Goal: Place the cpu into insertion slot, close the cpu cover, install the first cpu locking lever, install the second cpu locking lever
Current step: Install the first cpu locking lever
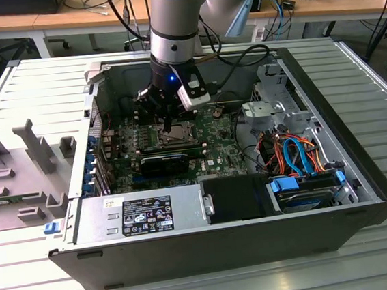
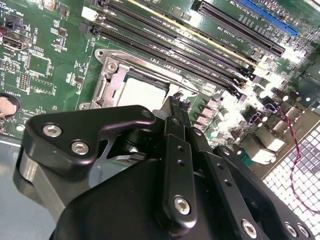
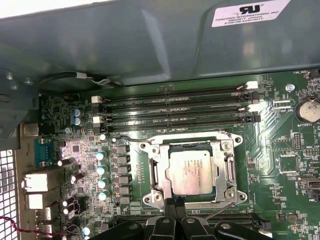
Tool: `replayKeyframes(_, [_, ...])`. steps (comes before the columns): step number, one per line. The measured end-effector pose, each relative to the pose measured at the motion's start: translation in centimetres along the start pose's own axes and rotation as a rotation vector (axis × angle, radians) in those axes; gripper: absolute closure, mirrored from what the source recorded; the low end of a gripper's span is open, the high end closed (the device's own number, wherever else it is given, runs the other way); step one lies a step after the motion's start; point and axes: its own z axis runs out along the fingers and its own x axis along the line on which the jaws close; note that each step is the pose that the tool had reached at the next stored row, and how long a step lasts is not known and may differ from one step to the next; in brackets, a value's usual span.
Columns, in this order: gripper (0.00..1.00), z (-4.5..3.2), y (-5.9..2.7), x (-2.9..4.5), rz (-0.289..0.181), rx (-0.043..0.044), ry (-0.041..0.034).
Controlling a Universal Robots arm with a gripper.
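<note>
First wrist view question: where's the cpu [image 3: 192,170] vs the gripper [image 3: 176,202]?

Reply: it's lying flat in the slot [image 3: 195,148], grey top up, with the cover [image 3: 156,172] down around it like a frame. The gripper's fingertips are at the cover's edge, just beside the cpu, on the side away from the memory slots [image 3: 175,107]. The fingers are pressed close together and I can't see anything between them. Same story in the second wrist view.

OP: and the setup around it?

Reply: green board [image 1: 215,153] inside an open case [image 1: 190,255] lying on its side on a ribbed metal table [image 1: 370,265]. Grey fixtures [image 1: 36,146] on the exterior view's left, wooden desks [image 1: 31,23] with cables behind.

OP: which way does the cpu point?

Reply: it's square, so no real long axis. Its sides run parallel to the memory slots, no tilt.
</note>
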Motion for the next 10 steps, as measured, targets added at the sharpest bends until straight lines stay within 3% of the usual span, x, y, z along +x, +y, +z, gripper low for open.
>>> replayKeyframes(10, [0.89,0.0,0.0,0.0,-0.015,0.0017,-0.0004])
